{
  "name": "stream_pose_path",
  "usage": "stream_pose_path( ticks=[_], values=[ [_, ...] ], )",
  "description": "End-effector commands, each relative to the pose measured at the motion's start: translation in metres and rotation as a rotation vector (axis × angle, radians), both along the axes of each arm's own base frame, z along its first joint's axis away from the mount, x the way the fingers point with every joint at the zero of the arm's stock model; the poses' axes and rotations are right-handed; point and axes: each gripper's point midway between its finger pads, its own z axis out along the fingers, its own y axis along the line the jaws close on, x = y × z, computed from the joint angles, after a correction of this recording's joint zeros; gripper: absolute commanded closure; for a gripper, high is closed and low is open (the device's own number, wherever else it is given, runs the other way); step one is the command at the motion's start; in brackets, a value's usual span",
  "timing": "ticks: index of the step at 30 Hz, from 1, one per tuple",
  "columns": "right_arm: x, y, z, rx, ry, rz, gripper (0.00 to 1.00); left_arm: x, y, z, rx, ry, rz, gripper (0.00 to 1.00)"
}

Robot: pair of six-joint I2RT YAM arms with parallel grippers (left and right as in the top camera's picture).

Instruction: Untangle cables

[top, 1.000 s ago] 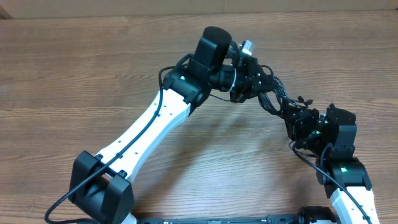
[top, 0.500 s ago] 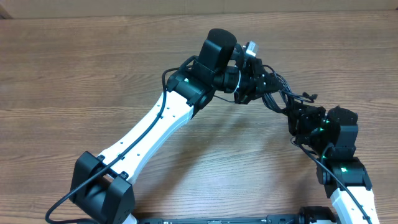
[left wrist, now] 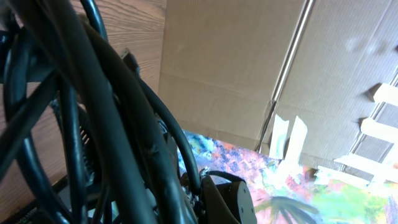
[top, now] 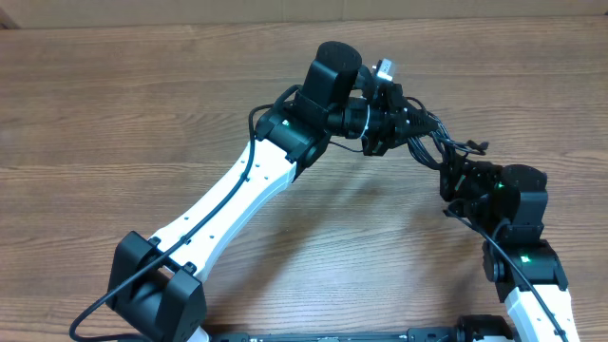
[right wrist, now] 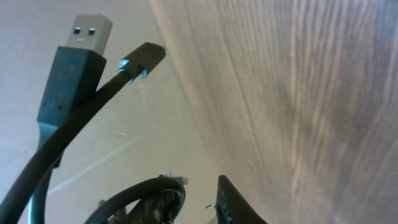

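Note:
The cables (top: 427, 142) form a black tangled bundle held above the wooden table (top: 142, 114), strung between both grippers. My left gripper (top: 391, 119) is shut on the bundle's upper left end. In the left wrist view thick black strands of the cables (left wrist: 93, 112) fill the left half, beside one dark finger (left wrist: 227, 198). My right gripper (top: 458, 173) is partly open at the bundle's lower right end. In the right wrist view a cable loop (right wrist: 140, 196) lies over one finger, and the fingertips (right wrist: 233, 205) stand slightly apart. A USB-A plug (right wrist: 87, 37) and a smaller plug (right wrist: 144, 59) stick up past the jaws.
Wooden tabletop spreads to the left and front of both arms. Its far edge (top: 304, 21) runs along the top of the overhead view. The left wrist view looks past the table at cardboard panels (left wrist: 249, 68) and a colourful sheet (left wrist: 323, 193).
The left gripper has shifted a little to the right with the bundle. The right gripper has risen slightly toward it, so the cable span between them is shorter.

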Motion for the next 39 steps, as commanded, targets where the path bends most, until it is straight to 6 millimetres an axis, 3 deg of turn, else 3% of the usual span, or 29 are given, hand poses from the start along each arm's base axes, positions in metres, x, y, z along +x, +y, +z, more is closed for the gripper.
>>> stream_pose_path(
  ticks=[1,15,24,35,37,39],
  values=[
    [0.007,-0.009,0.014,0.019,-0.039,-0.067,0.78,-0.011,-0.002,0.028,-0.046,-0.035,-0.028,0.96],
    [0.015,-0.016,0.026,0.001,-0.099,-0.102,0.78,-0.032,-0.015,0.029,-0.051,-0.03,-0.087,0.96],
    [0.02,0.007,0.051,0.013,-0.214,0.04,0.78,-0.022,-0.008,0.029,-0.05,-0.03,-0.062,0.96],
    [0.024,0.002,0.042,-0.008,-0.188,0.019,0.68,-0.022,-0.004,0.044,-0.111,-0.019,-0.095,0.96],
    [0.026,0.003,0.038,-0.006,-0.175,0.022,0.7,-0.024,-0.004,0.045,-0.116,-0.021,-0.108,0.96],
    [0.027,0.004,0.033,-0.001,-0.162,0.031,0.81,-0.025,-0.004,0.046,-0.117,-0.02,-0.113,0.96]
  ],
)
